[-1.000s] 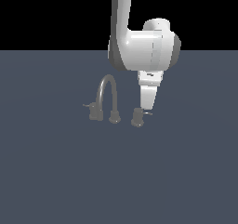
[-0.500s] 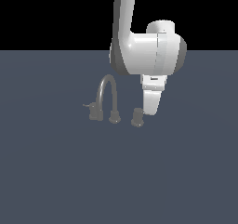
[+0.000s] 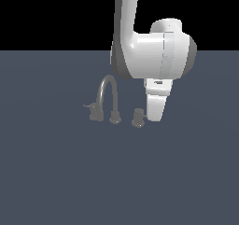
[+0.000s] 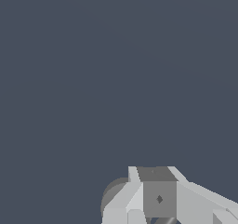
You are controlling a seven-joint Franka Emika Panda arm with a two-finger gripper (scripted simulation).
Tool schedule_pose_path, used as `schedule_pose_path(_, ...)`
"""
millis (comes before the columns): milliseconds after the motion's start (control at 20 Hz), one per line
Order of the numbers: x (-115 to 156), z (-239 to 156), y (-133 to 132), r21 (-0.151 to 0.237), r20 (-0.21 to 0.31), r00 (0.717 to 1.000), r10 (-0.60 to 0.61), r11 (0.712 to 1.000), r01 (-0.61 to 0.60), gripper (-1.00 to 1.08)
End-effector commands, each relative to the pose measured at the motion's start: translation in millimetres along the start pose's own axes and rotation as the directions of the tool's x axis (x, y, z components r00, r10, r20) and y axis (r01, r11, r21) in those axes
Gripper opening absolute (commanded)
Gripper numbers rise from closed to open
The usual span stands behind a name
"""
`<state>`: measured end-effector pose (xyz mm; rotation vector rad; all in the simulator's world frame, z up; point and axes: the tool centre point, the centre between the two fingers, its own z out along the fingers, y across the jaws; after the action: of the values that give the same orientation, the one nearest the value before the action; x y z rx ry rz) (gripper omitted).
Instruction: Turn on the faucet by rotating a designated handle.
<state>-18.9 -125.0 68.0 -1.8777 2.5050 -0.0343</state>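
Exterior view gives us the whole set: the faucet stands on a flat slate-grey floor, its arched gooseneck spout rising from a round foot, with one knob on each side. On the exterior view's left sits a blockier knob with a short dark stub pointing outward. On the exterior view's right is the designated handle, a short dull grey cylinder on a flared round foot; we cannot make out its lever rod at this size. The white arm descends from above, and the gripper hangs just beside that handle, on its side away from the spout; whether they touch we cannot tell. Wrist view shows none of the spout; we record only bare floor, pale angular gripper parts at the frame edge and a rounded grey shape partly behind them, which we cannot identify with certainty. Neither view shows the fingertips clearly, so we cannot tell how far the claw is open or whether it holds anything. We find no legible writing or markings.
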Motion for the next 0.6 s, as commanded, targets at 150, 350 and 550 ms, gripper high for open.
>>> schedule_pose_path(150,-15,1,10,-0.007,0.002,1.0,-0.008,1.0,0.008,-1.0)
schedule_pose_path(350,-35,3,25,-0.017,0.004,1.0,-0.018,1.0,0.018,-1.0)
schedule_pose_path(550,-50,4,36,-0.024,0.005,1.0,-0.025,0.999,0.025,-1.0)
